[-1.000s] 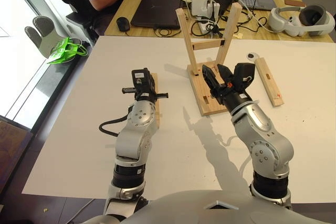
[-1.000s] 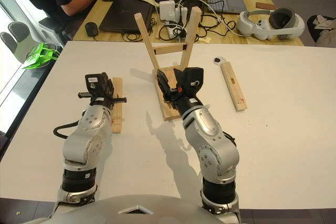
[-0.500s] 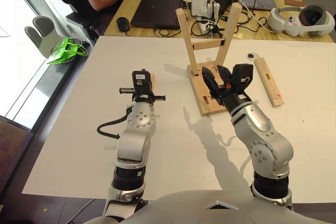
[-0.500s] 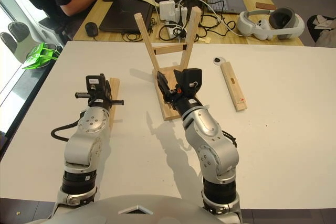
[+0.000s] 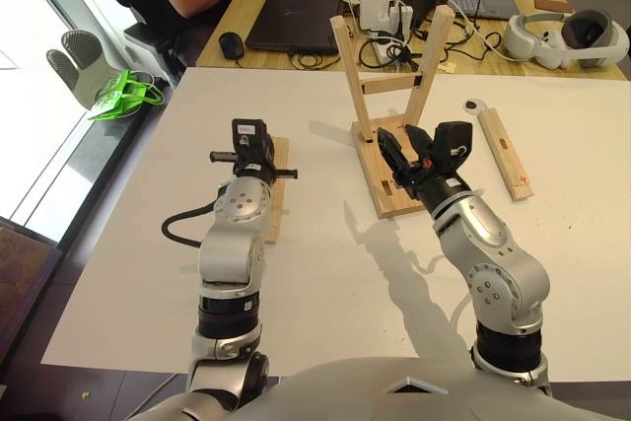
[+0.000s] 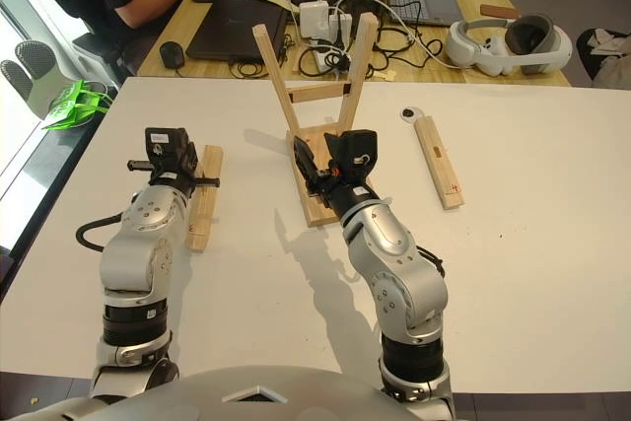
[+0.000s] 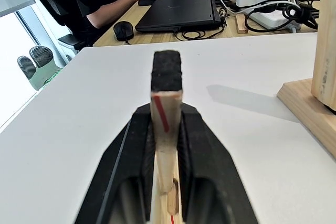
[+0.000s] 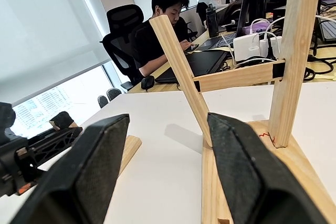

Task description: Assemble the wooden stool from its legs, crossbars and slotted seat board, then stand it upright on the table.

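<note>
The slotted seat board (image 5: 386, 194) lies flat on the white table (image 5: 552, 244). Two legs (image 5: 349, 71) (image 5: 435, 51) stand in it, joined by a crossbar (image 5: 390, 84). My right gripper (image 5: 418, 153) hovers open just in front of those legs, the fingers (image 8: 84, 177) spread with nothing between them. Farther left, my left gripper (image 5: 252, 151) is shut on a loose wooden leg (image 5: 275, 199) that rests on the table; the left wrist view shows this leg (image 7: 166, 124) edge-on between the black fingers (image 7: 195, 145). Another loose leg (image 5: 505, 153) lies at the right.
A small white round object (image 5: 475, 104) sits by the right loose leg. Behind the table a wooden desk (image 5: 251, 7) carries laptops, a power strip, cables and a headset (image 5: 567, 36). A green bag (image 5: 123, 94) sits beyond the table's left edge.
My left arm has swung to the left, dragging the loose leg with it. The right gripper has stayed almost still, open by the seat board.
</note>
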